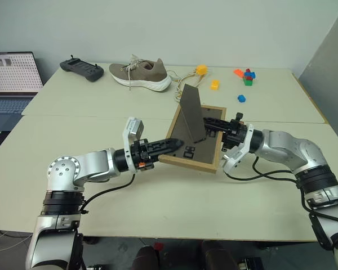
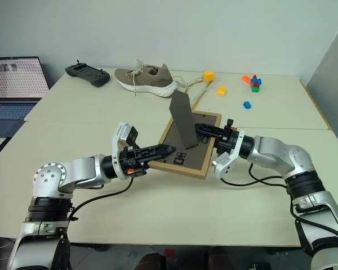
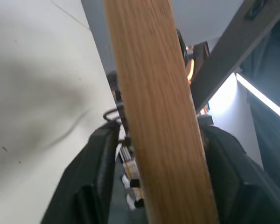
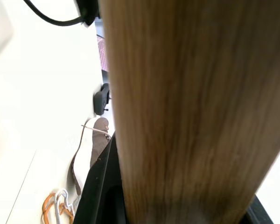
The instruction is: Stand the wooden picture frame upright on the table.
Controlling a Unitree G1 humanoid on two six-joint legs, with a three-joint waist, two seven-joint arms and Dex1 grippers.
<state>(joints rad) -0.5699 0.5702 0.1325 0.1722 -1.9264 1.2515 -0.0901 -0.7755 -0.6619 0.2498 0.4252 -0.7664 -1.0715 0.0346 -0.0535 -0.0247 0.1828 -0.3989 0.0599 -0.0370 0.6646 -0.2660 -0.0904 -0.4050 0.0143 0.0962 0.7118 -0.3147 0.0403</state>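
Left end effector (image 1: 177, 144) opening around one edge and right end effector (image 1: 209, 124) clenched on opposite edge of wooden picture frame (image 1: 205, 160); table (image 1: 158, 214) bare nearby.

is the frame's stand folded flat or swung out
Swung out: the stand rises steeply off the frame's dark back, which faces up.

Front of the wooden picture frame (image 1: 194, 142) turned away, picture hidden. Laptop (image 1: 11, 84) cut by the edge. Screen content too small to read.
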